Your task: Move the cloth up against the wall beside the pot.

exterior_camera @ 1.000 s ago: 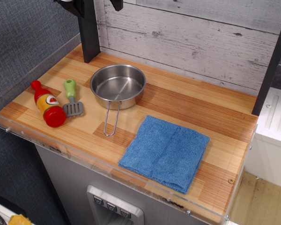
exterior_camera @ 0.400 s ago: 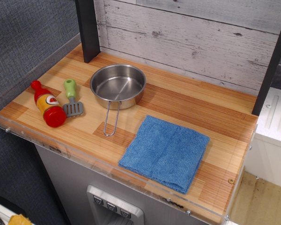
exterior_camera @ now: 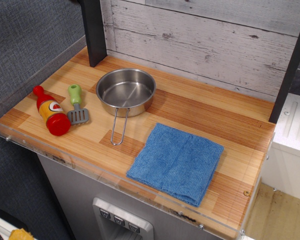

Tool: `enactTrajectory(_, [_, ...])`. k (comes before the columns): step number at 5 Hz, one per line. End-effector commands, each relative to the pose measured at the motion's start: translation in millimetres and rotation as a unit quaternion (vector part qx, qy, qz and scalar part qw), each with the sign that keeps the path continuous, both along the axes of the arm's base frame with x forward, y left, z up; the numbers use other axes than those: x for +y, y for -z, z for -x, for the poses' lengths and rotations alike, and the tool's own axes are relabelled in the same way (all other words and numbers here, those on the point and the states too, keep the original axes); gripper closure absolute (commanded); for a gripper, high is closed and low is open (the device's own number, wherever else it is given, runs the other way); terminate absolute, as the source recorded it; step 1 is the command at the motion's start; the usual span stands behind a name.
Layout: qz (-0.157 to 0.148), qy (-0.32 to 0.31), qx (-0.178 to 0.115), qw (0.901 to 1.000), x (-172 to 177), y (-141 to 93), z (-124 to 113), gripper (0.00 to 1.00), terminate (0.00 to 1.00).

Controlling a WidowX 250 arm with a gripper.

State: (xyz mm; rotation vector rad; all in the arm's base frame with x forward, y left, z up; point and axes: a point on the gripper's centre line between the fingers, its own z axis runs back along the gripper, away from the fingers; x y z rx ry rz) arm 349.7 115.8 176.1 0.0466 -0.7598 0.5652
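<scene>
The blue terry cloth [exterior_camera: 176, 162] lies flat on the wooden counter near the front edge, to the right of the pot's handle. The shiny steel pot [exterior_camera: 126, 91] sits at the middle of the counter, its wire loop handle [exterior_camera: 118, 128] pointing toward the front. The whitewashed plank wall [exterior_camera: 205, 45] runs along the back of the counter. A strip of bare counter lies between the cloth and the wall. The gripper is out of view.
A red and yellow toy bottle [exterior_camera: 51, 112] and a green-handled toy spatula [exterior_camera: 76, 104] lie at the left. A dark post [exterior_camera: 93, 32] stands at the back left and another [exterior_camera: 290, 70] at the right. A clear plastic rim [exterior_camera: 115, 180] edges the front.
The dark gripper parts seen at the top left a second ago have moved out of the frame. The cloth, pot and toys have not moved.
</scene>
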Motion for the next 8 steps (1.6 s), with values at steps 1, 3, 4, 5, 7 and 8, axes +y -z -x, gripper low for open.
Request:
enactTrajectory(1, [0.007,0.069,0.042,0.9967,-54,31,29,0.0,0.0])
enactTrajectory(3, [0.02,0.105,0.082,0.9909,-87,60,53,0.0,0.0])
enactTrajectory(4, [0.017,0.124,0.109,0.986,-101,75,67,0.0,0.0])
enactTrajectory(5, [0.008,0.137,0.139,0.9807,-113,88,78,0.0,0.0])
enactTrajectory(7, [-0.021,0.159,0.192,0.9683,-122,117,86,0.0,0.0])
enactTrajectory(8, [-0.023,0.168,0.213,0.9622,-128,132,90,0.0,0.0])
